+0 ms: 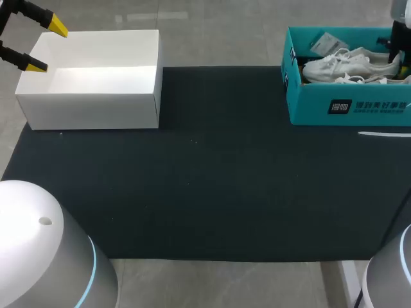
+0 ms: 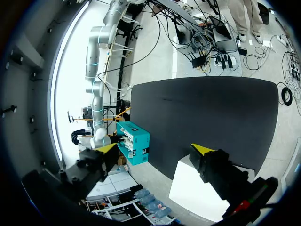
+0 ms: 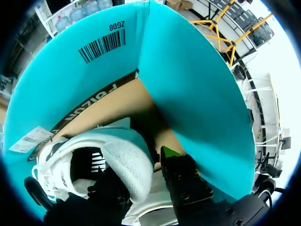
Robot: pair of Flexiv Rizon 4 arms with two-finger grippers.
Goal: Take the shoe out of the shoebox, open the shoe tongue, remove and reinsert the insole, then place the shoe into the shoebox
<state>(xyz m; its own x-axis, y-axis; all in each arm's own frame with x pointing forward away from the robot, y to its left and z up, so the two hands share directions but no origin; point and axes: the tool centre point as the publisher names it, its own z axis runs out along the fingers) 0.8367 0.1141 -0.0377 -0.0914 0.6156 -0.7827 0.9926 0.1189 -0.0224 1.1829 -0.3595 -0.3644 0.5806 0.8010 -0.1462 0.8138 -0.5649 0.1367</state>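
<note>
A white sneaker [image 1: 347, 64] lies inside the teal shoebox [image 1: 350, 106] at the table's far right. My right gripper [image 1: 399, 61] hangs over the box's right end at the shoe's heel. In the right wrist view its fingers straddle the padded heel collar [image 3: 127, 165] of the sneaker [image 3: 61, 165]: one finger is inside the shoe opening, and the yellow-tipped one [image 3: 171, 154] is outside, with a thin dark gap to the heel. The right gripper [image 3: 141, 165] looks open. My left gripper [image 1: 46, 46] is wide open and empty above the far left corner, also seen as the left gripper [image 2: 155, 148].
An open white box [image 1: 90, 102] stands at the far left on the black mat [image 1: 205, 179], just under the left gripper. A paper tag [image 1: 327, 43] lies in the shoebox beside the shoe. The teal shoebox [image 2: 134, 148] shows far across the mat in the left wrist view.
</note>
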